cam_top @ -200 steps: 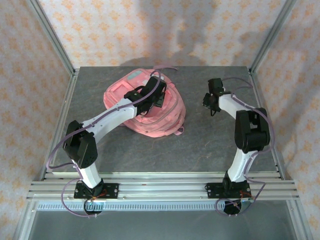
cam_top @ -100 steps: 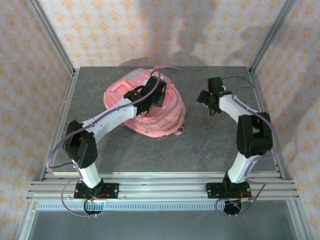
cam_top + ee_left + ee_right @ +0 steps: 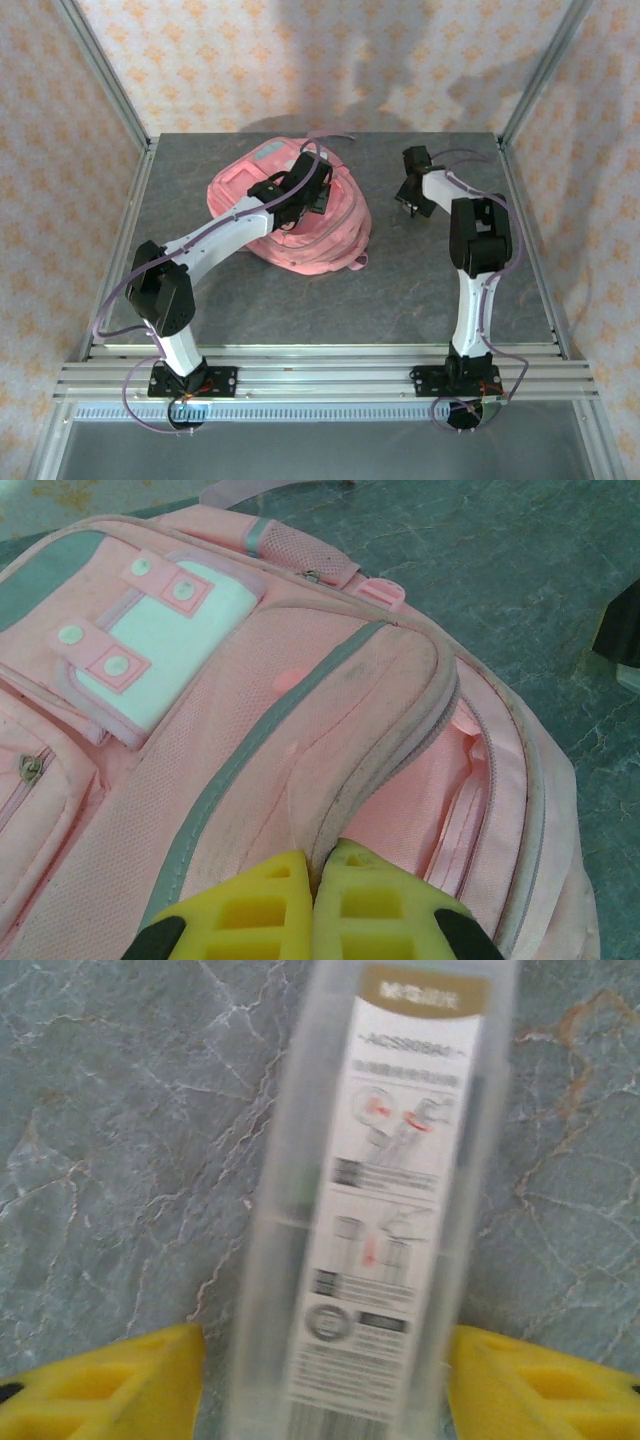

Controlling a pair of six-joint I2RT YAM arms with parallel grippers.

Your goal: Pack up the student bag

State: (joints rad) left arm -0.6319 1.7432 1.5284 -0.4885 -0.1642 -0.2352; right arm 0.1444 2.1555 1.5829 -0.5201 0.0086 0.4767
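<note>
Fingers of yellow plastic on the left arm (image 3: 250, 910) are pressed together. The piped edge of a flap of the student bag (image 3: 200, 780), a large pink fabric backpack with front zip pockets and a light-blue and white patch, runs down into the seam between them. The flap is therefore judged to be pinched. Just to the right of that pinch the zip is parted and the pale pink lining of the main compartment (image 3: 455, 780) is exposed. No packed item can be made out in the part that is shown. From above, the bag (image 3: 320, 240) is seen lying pockets-up on the far left-centre of the grey marbled tabletop (image 3: 400, 290), with the left arm stretched over it.

The yellow right fingers (image 3: 100, 1380) are set apart, one on each side of a long clear plastic case with a printed paper label (image 3: 370, 1210), which appears to lie along the tabletop. A sliver of tabletop is visible between the case and the finger at the left of that view, so the case is judged not yet clamped. The picture is blurred, and contact on the other side cannot be told. In the overhead view these fingers (image 3: 408, 195) are placed to the right of the bag and apart from it.

As a judgement, the packing is at an early stage. The compartment is opened and its flap is held, and a first item is straddled. Gripping, lifting, carrying across, insertion and closing of the zip are all left to be done.
</note>
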